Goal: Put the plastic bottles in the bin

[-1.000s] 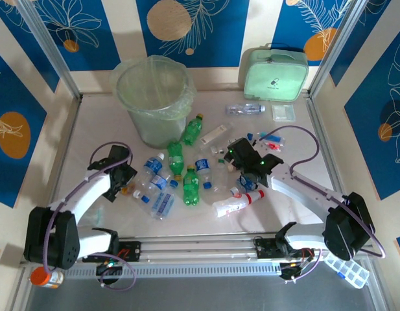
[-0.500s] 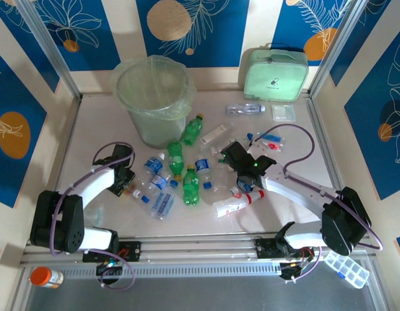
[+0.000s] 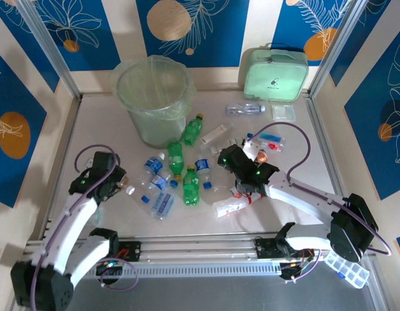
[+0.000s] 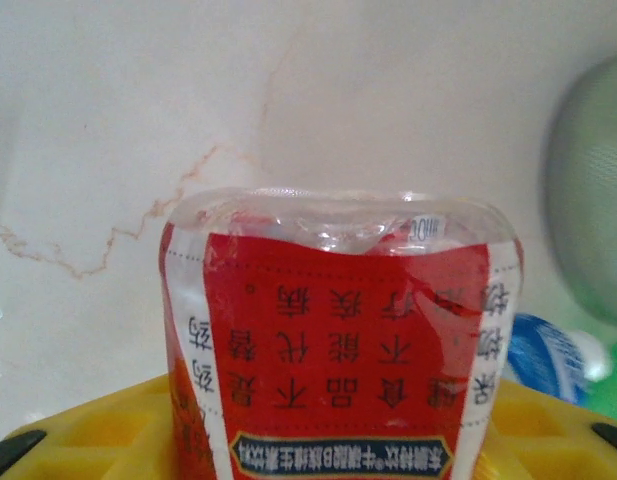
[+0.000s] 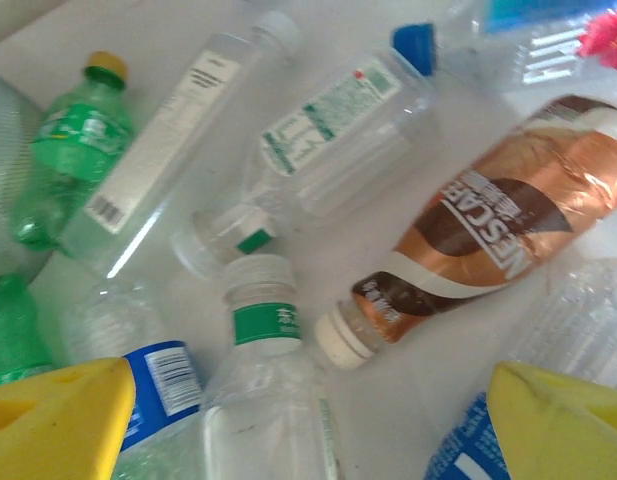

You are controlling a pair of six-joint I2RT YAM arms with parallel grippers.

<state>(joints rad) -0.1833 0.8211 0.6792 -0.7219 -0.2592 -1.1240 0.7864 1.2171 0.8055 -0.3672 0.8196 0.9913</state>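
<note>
Gripping red-labelled bottle (image 4: 338, 340), base pointing outward, lengthwise along left claw (image 3: 111, 183), right claw (image 5: 308, 415) spread wide

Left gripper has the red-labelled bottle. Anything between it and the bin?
Nothing visible. The table between the left gripper, holding the red-labelled bottle, and the bin is bare; the loose blue-capped bottles lie right of that line.

In front of the pale green, see-through bin (image 3: 151, 120) lie green bottles (image 3: 190, 184) with yellow caps, clear bottles (image 3: 203, 170) with blue caps and labels, and a red-labelled bottle (image 4: 338, 350), with a mint-green case (image 3: 275, 72) to the bin's right.
</note>
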